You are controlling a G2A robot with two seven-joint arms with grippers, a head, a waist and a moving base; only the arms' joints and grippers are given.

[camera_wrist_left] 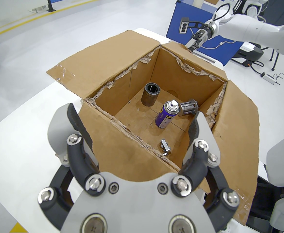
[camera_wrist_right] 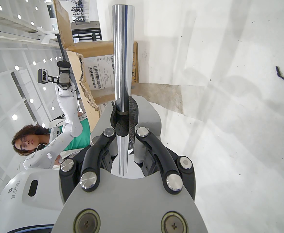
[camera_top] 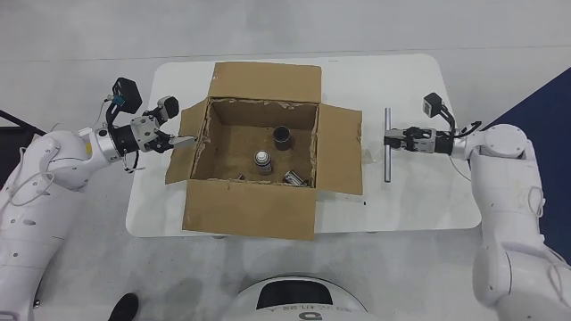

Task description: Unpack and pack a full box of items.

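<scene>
left hand (camera_wrist_left: 134, 122) wide open at the box (camera_wrist_left: 171, 73) flap | right hand (camera_wrist_right: 123, 109) clamped tight on a shiny rod (camera_wrist_right: 122, 49), level, just beside the box, can't tell if it touches the counter (camera_top: 401, 80) | spray can (camera_wrist_left: 166, 115) and dark tube (camera_wrist_left: 150, 94) standing inside the box

Left gripper (camera_wrist_left: 135, 112) is wide open, fingers (camera_wrist_left: 59, 127) spread either side of the near flap of the cardboard box (camera_wrist_left: 122, 52). The box sits open on the white bench (camera_wrist_left: 18, 132), flaps folded out, edges torn. Down inside, a dark metal sleeve (camera_wrist_left: 150, 95) stands upright at the back and a blue spray can (camera_wrist_left: 165, 116) with a white cap stands in front of it. A silver cylinder (camera_wrist_left: 188, 107) lies right beside the can's top, and a small metal bracket (camera_wrist_left: 165, 146) rests near the closest wall. The right gripper (camera_wrist_left: 193, 43) is beyond the far flap.
</scene>
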